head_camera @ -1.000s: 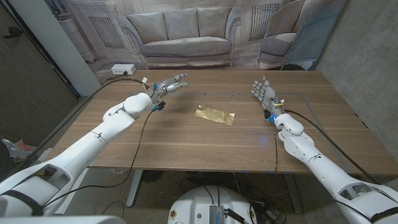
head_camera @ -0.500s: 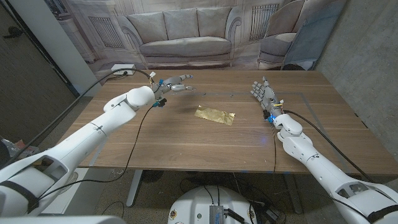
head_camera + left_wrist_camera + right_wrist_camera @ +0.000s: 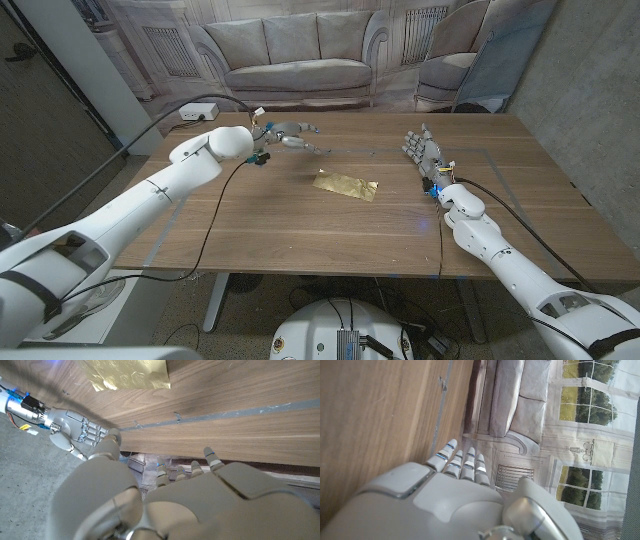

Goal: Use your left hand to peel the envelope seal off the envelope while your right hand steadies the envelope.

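Approach step: the gold envelope lies flat at frame centre, untouched; my left hand hovers up-left of it, fingers spread and empty, my right hand stands open, well right of it; next, right presses the envelope, left finds the seal.

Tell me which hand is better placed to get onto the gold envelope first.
Probably the left. The left hand hangs open above the table, fingers pointing toward the gold envelope. The right hand stands open off to the envelope's right, fingers pointing away from it.
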Robot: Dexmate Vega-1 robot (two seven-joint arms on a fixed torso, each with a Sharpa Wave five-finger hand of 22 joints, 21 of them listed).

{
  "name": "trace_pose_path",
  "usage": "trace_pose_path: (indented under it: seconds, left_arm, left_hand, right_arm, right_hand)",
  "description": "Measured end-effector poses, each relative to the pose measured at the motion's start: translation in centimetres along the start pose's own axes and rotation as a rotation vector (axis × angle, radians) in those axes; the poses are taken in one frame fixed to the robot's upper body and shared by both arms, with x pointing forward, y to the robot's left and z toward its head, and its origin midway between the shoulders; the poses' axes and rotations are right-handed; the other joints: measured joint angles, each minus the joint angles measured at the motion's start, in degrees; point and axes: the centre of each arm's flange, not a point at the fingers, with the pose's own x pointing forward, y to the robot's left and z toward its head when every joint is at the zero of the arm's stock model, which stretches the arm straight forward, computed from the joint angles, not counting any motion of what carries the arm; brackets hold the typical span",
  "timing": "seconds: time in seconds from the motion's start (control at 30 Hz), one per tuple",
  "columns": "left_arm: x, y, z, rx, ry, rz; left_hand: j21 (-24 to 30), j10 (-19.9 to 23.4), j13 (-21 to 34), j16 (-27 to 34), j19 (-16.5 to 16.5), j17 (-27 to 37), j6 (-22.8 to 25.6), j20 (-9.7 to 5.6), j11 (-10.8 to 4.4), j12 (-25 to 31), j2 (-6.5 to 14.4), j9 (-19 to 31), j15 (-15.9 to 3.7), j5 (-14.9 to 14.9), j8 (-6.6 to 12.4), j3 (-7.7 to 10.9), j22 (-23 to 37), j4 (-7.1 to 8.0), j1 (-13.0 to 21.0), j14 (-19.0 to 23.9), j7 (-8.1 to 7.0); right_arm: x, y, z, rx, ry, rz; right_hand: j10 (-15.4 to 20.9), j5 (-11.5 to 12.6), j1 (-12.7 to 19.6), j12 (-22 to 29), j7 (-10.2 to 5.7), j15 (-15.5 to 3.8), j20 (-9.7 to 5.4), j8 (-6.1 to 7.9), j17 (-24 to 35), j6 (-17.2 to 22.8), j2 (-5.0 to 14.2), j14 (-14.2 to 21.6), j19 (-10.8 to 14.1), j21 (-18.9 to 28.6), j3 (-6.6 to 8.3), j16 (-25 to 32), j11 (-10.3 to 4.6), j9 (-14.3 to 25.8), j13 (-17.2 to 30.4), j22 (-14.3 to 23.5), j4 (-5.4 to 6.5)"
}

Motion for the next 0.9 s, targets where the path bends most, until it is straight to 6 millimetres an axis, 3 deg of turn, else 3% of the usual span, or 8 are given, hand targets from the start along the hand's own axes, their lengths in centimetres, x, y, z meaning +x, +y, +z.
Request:
trace_pose_path:
  seconds: [0.17,0.3,0.33,0.53,0.57,0.9]
  left_arm:
    - [0.2,0.5,1.2,0.086,0.032,-0.046]
    - [0.2,0.5,0.9,0.131,0.08,-0.078]
    - [0.3,0.9,2.0,0.165,0.078,-0.086]
    - [0.3,1.2,2.4,0.239,0.141,-0.132]
    - [0.7,1.6,3.6,0.26,0.132,-0.135]
    - [1.3,2.2,4.8,0.358,0.207,-0.229]
  left_hand:
    - [-0.12,0.0,0.0,0.0,0.0,0.03,1.5,0.0,0.0,0.0,0.11,0.09,0.0,-0.29,0.53,-0.16,0.15,0.16,0.2,0.0,-0.6]
    - [-0.12,0.0,0.0,0.0,0.01,0.17,2.98,-0.02,-0.01,0.0,0.48,0.27,0.0,-0.48,1.17,-0.49,0.28,0.49,0.56,0.0,0.15]
    - [-0.12,0.01,0.0,0.0,0.02,0.17,3.3,-0.03,-0.01,0.0,0.47,0.27,-0.01,-0.48,1.24,-0.76,0.28,0.77,0.55,0.0,0.47]
    - [-0.12,0.01,0.0,0.45,0.2,0.17,3.9,-0.66,-0.01,0.0,-0.22,0.26,-0.01,-0.88,1.24,-1.44,0.27,1.44,-0.15,0.0,1.07]
    - [-0.12,0.01,-0.01,0.45,0.32,0.17,4.08,-0.77,-0.01,0.0,-0.22,0.26,-0.01,-0.93,1.24,-1.59,0.27,1.6,-0.15,0.0,0.88]
    - [-0.12,0.01,-0.01,0.45,0.29,0.16,6.68,-1.39,-0.02,0.33,-0.46,0.26,-0.01,-0.93,1.88,-2.86,0.27,1.74,-1.43,0.0,-0.49]
  right_arm:
    - [0.0,0.1,0.0,0.002,-0.004,0.0]
    - [0.0,0.0,0.0,0.003,-0.003,-0.001]
    - [-0.1,0.0,-0.1,0.003,-0.004,-0.001]
    - [-0.2,0.0,-0.3,0.005,-0.001,-0.001]
    - [-0.2,0.0,-0.3,0.005,-0.001,-0.002]
    - [-0.4,0.0,-0.5,0.014,-0.003,0.001]
  right_hand:
    - [0.0,0.0,0.0,0.0,0.0,0.0,0.0,0.0,0.0,0.0,0.0,0.0,0.0,0.0,0.0,0.0,0.0,0.0,0.0,0.0,0.0]
    - [0.0,0.0,0.0,0.0,0.0,0.2,0.0,0.0,0.0,-0.01,0.0,0.21,0.0,0.0,0.01,0.0,0.0,0.0,0.0,0.0,0.01]
    - [0.0,0.0,0.0,0.0,-0.01,0.2,0.0,0.0,0.0,0.0,0.0,0.21,0.0,0.0,0.17,0.0,0.0,0.0,0.0,0.0,0.17]
    - [0.0,0.0,0.0,0.0,-0.01,0.2,0.0,0.0,0.0,-0.01,0.0,0.21,0.0,0.0,0.49,0.0,0.0,0.0,0.0,0.0,0.0]
    - [0.0,0.0,0.0,0.0,-0.01,0.2,0.0,0.0,0.0,-0.01,0.0,0.21,0.0,0.0,0.49,0.0,0.0,0.0,0.0,0.0,0.0]
    - [0.0,0.0,0.0,0.0,-0.01,0.19,0.0,0.0,0.0,-0.01,0.0,0.21,0.0,0.0,0.48,0.0,0.0,0.0,0.0,0.0,0.0]
